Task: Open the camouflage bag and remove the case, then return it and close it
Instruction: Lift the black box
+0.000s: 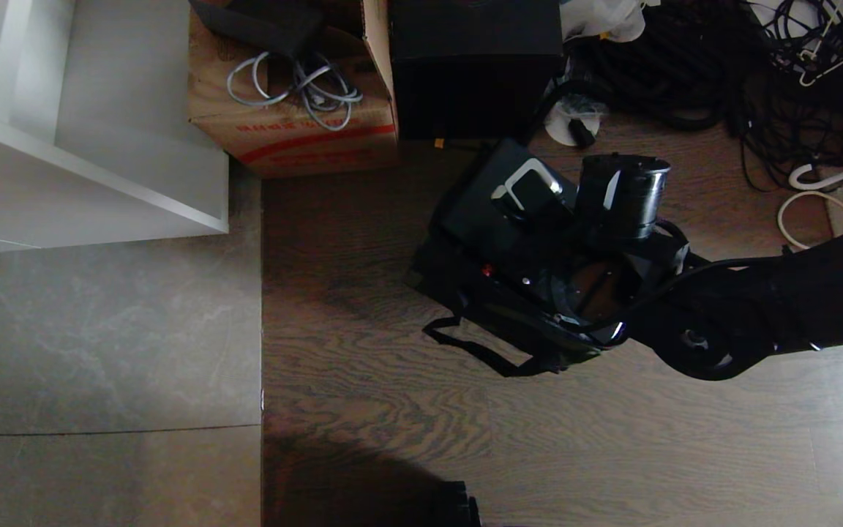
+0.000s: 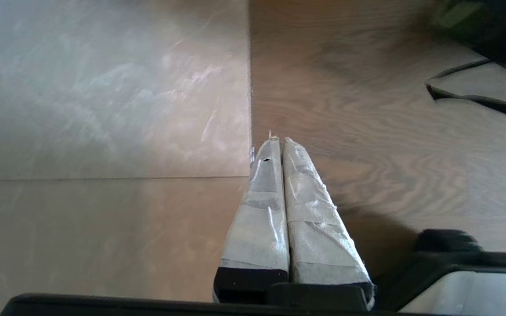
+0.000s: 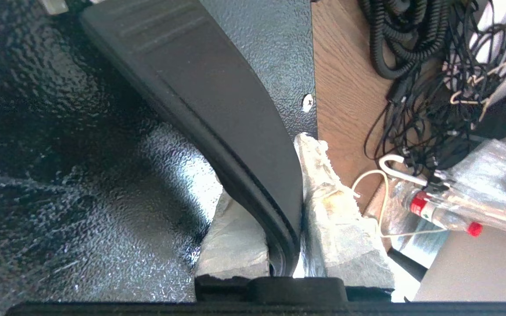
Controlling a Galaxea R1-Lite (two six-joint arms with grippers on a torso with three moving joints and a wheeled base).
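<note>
The black case (image 1: 498, 212) stands tilted over the dark camouflage bag (image 1: 458, 293) on the wooden floor, silver handle bracket (image 1: 531, 179) uppermost. How far it is inside the bag I cannot tell. The bag's black strap (image 1: 480, 351) trails towards me. My right arm (image 1: 758, 307) reaches in from the right. In the right wrist view my right gripper (image 3: 279, 197) is shut on the case's black handle (image 3: 218, 87), taped fingers (image 3: 332, 210) on either side of it. My left gripper (image 2: 278, 140) is shut and empty, moving low over the floor, with the strap (image 2: 477, 98) beyond it.
Behind the bag stand a tall plain black box (image 1: 473, 66) and a brown cardboard box (image 1: 297, 124) with grey cables on it. A tangle of black cables (image 1: 758, 73) covers the back right. A white shelf unit (image 1: 85, 146) is at the left. A red-capped plastic bottle (image 3: 437, 206) lies by the cables.
</note>
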